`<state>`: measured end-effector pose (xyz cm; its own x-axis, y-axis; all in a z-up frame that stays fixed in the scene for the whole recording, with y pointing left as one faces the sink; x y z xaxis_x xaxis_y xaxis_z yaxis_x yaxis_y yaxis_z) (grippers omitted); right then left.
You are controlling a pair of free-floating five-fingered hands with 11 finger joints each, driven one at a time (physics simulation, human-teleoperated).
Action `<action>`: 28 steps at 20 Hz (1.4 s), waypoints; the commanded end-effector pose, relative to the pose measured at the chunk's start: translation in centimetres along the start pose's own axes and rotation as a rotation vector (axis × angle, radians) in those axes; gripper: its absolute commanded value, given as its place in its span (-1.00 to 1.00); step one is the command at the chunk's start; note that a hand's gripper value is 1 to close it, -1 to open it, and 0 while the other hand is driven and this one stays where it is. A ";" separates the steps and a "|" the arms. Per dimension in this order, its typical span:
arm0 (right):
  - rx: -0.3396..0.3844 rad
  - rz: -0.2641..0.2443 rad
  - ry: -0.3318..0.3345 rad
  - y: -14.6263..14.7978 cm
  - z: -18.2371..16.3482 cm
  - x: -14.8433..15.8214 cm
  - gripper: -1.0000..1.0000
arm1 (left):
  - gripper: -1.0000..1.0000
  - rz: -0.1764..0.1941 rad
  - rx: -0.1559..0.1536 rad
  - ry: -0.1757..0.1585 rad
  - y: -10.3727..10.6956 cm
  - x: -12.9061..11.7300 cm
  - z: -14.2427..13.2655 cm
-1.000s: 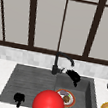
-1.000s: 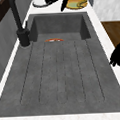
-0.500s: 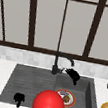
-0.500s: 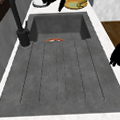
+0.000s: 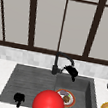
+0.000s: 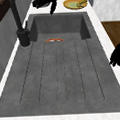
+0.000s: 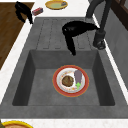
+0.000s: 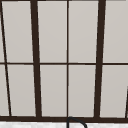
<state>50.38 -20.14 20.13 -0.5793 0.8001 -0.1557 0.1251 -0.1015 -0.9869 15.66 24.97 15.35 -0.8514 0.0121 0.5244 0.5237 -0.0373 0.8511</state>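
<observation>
Right hand (image 5: 71, 71) poised beside the black faucet (image 5: 56, 65), fingers extended toward it and only the thumb pointing down, holding nothing, above the red-rimmed plate of food (image 7: 70, 80) in the sink basin (image 7: 37, 87). Left hand (image 5: 19, 98) loosely open, empty, over the drainboard's front edge.

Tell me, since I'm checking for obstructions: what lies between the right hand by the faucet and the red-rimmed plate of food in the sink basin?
Nothing: in the right side view, the right hand hangs above the basin's back edge, and only bare grey basin floor separates it from the red-rimmed plate.
</observation>
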 end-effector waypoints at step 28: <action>0.268 -0.115 0.102 7.1 -14.0 2.2 1.00 | 0.00 0.000 0.000 0.000 0.0 0.0 0.0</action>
<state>60.65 -11.80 14.91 -0.4849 0.8736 -0.0414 -0.0644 -0.0828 -0.9945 15.66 24.97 15.35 -0.8514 0.0121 0.5244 0.5237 -0.0373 0.8511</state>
